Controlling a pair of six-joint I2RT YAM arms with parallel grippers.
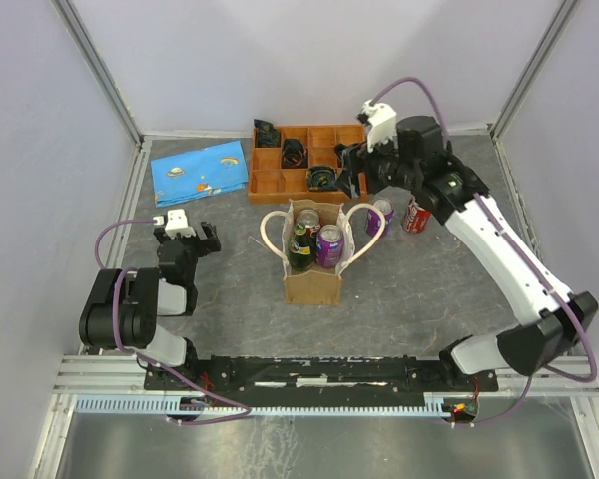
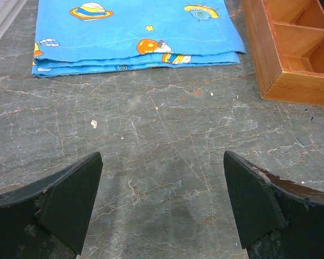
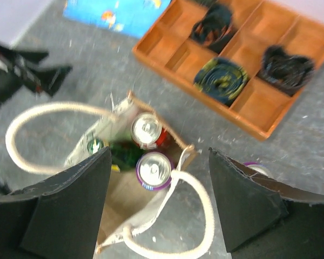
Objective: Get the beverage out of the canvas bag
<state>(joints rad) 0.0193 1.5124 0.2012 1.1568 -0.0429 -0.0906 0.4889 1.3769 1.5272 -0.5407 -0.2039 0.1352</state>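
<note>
- Setting: grey marbled desk (image 1: 429, 289), pale walls on three sides.
- Canvas bag (image 1: 312, 282): tan boxy fabric with soft walls, standing upright mid-desk; cream rope handles (image 1: 272, 235) loop outward.
- Inside the bag: purple can (image 1: 329, 242), red can (image 1: 307, 219) and dark green bottle (image 1: 299, 251), all upright, packed touching, smooth and round.
- Right tool (image 3: 159, 156): jaws apart, empty, hovering above the bag's far side.
- Left tool (image 2: 162, 162): jaws apart, empty, low over bare desk well left of the bag.
- Right of the bag: second purple can (image 1: 381, 215) and second red can (image 1: 416, 215), both standing.
- Behind the bag: wooden tray (image 1: 268, 182) holding dark coiled items (image 1: 322, 177); blue printed cloth (image 1: 200, 172), folded flat, behind and to the left.
- Handling note: probably best to descend straight over one can, jaws straddling its wall and clear of the rope loops, then lift vertically, because the limp bag may drag or tip.
</note>
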